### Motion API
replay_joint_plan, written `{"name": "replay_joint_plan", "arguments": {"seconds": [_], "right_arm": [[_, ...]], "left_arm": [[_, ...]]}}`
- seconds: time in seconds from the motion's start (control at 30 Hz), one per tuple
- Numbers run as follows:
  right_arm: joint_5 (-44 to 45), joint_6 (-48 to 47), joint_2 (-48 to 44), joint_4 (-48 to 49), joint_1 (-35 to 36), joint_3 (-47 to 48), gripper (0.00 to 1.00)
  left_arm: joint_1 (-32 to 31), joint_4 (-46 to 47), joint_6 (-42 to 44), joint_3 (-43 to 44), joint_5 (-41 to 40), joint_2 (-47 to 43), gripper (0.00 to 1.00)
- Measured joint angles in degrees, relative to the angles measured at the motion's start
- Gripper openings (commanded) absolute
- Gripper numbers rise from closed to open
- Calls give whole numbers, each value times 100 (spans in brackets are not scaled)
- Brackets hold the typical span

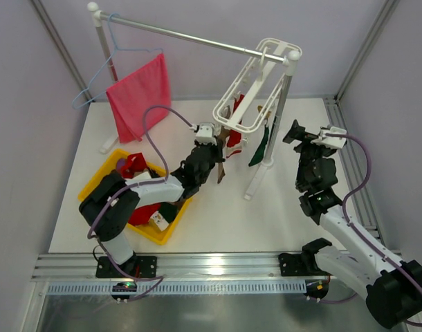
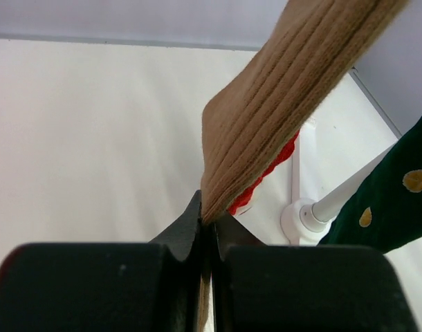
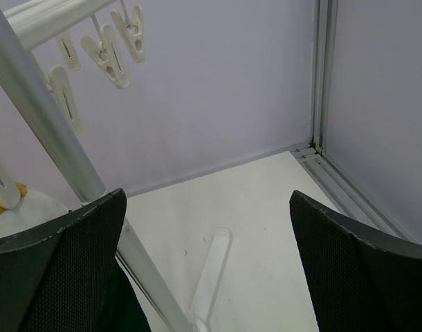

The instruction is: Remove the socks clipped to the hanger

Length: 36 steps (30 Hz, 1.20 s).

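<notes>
Below the white hanger [image 1: 240, 77] at the counter's [image 1: 266, 207] far side, the left jaws grip a tan sock [image 2: 294, 97] while the right jaws gape open.

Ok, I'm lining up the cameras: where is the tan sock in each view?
Top external: centre, the tan sock below the hanger, above the left claw.
Left wrist: upper right down to centre, pinched in that claw.
Right wrist: not in it.
Shared landmark: the rack's upright pole.
</notes>
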Motion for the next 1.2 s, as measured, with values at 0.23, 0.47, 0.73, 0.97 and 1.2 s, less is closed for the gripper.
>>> {"name": "replay_joint_plan", "arguments": {"seconds": [0.23, 0.47, 0.73, 0.97, 1.2], "right_arm": [[-142, 0, 66, -57, -26, 0, 100], [-461, 4, 26, -476, -26, 133, 100], [-1165, 118, -850, -920, -26, 240, 100], [-2409, 339, -1698, -1132, -24, 299, 100], [-3659, 433, -1456, -1204, 81, 704, 100]], "left_arm": [[9, 48, 149, -72, -195, -66, 0], [-9, 85, 129, -730, -337, -850, 0], [-415, -131, -103, -1285, -540, -1823, 0], [-922, -404, -214, -1384, -636, -2382, 0], [-1613, -485, -225, -1384, -682, -2426, 0]]}}
